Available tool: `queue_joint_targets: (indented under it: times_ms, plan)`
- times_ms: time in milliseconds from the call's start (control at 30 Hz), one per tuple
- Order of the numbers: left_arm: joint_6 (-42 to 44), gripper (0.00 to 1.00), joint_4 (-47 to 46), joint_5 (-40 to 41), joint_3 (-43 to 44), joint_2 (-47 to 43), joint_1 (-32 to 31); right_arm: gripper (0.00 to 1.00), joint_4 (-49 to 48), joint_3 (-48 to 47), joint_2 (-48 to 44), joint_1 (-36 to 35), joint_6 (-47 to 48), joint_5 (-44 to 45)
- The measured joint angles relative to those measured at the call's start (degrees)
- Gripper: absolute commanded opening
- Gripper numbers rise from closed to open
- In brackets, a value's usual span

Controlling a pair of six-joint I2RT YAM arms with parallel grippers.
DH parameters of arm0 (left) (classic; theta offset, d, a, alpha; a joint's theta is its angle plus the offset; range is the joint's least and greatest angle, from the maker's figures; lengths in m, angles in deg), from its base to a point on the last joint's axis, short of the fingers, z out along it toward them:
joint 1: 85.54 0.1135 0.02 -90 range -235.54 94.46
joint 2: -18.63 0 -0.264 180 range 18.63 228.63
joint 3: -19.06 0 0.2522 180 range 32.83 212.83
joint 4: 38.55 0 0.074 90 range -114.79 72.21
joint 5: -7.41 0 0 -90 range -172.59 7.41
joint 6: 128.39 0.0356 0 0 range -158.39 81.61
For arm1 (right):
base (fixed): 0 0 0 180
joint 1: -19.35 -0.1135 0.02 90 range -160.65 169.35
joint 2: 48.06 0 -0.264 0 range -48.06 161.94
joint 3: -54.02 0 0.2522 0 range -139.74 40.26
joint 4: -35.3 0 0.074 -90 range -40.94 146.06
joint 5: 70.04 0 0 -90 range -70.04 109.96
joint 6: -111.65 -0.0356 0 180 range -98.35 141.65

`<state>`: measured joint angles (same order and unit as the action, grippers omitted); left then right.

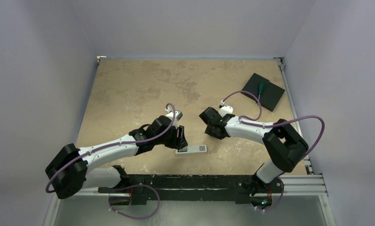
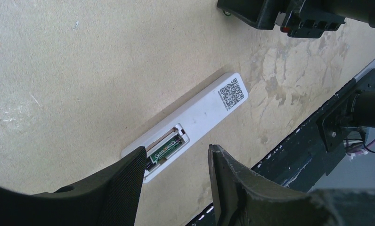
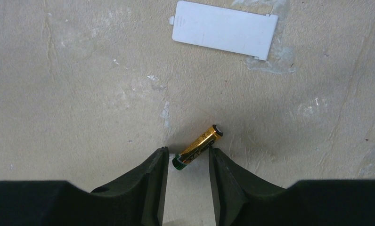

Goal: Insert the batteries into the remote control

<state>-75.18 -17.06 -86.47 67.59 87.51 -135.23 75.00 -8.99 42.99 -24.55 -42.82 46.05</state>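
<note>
While the slim white rectangular remote control (image 2: 195,117) lies back-up on the mottled tan table (image 1: 143,84), close to its near edge, I have the left gripper (image 2: 176,160) hanging over its left end. The jaws stand wide apart and hold nothing. One black ribbed finger (image 2: 129,181) covers the corner of the remote, and the other is off to the side over bare table.

The open battery recess (image 2: 169,141) in the remote's back holds one dark cylindrical cell with a green label (image 2: 167,150), lying lengthwise in the slot. The finger hides the recess's left end. A square QR sticker (image 2: 232,92) sits at the remote's right end.

To the right and slightly farther away, the right gripper (image 3: 188,155) is down at the table with its jaws narrowly parted. The gold-orange cylindrical battery (image 3: 198,146) lies slantwise on the surface, its dark-green end between the fingertips and the rest pointing away. It is not lifted.

Beyond it the flat white plastic battery cover (image 3: 223,29) lies alone on the table. In the far right corner a green-handled screwdriver (image 1: 260,87) rests on a black square pad (image 1: 265,96).
</note>
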Motion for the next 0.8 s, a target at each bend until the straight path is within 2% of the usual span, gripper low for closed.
queue_joint_targets:
  times_ms: [233, 800]
  plan:
    - [0.0, 0.51, 0.0, 0.0, 0.0, 0.5, 0.0, 0.37, 0.2, 0.0, 0.2, 0.0, 0.0, 1.0]
    - [0.0, 0.50, 0.1, 0.0, 0.0, 0.8, 0.0, 0.07, -0.9, 1.1, -0.7, 0.0, 4.9, 2.0]
